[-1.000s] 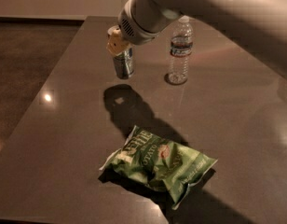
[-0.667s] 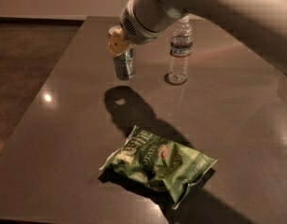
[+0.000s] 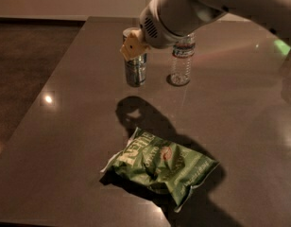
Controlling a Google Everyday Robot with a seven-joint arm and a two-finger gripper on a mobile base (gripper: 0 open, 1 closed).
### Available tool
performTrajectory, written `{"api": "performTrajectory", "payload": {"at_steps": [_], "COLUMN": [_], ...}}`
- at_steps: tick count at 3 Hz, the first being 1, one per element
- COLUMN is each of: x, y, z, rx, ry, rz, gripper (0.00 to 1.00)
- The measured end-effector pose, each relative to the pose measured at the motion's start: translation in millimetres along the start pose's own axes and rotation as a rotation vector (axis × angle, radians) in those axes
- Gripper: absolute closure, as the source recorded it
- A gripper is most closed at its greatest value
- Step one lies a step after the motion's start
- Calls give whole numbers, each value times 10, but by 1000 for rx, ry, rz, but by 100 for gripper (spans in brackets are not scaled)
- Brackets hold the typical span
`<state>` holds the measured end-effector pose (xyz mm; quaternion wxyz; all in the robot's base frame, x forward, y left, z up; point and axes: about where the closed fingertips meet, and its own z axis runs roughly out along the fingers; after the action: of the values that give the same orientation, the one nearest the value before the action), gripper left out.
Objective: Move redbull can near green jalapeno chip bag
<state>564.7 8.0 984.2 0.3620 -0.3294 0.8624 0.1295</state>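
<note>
A: Where is the redbull can (image 3: 135,69) to be found?

B: It is seen upright at the far side of the worktop (image 3: 74,131), just beside a clear water bottle (image 3: 181,63) and well apart from the green jalapeno chip bag (image 3: 162,167), which lies flat nearer the camera.

A: And the tool (image 3: 134,45)?

B: It is placed over the top of the can, at the end of the white arm (image 3: 192,8). It is closed, and the can is gripped. Whether the can rests on the worktop or is raised off it cannot be told.

A: How is the can expected to handle?

B: It is judged to be stiff, smooth and somewhat slippery. Its thin wall could be dented if it is squeezed hard. Being tall and slim, it could be tipped easily by a sideways knock.

A: Where should it be held?

B: The upper part of the wall, across the round body, is judged best, so that it is kept upright while carried.

A: What is called for at the bag?

B: The can should be set down on bare worktop just beside the soft, crinkled foil, not on it, where it would likely be toppled.
</note>
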Motion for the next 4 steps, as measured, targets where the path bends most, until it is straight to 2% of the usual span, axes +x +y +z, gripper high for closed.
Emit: {"api": "performTrajectory", "payload": {"at_steps": [2,4], "x": [450,816], "y": [-27,-150], "z": [-264,-466], "rx": [-36,-51], "ry": [25,30], "rz": [25,-45], "gripper": [100,100]}}
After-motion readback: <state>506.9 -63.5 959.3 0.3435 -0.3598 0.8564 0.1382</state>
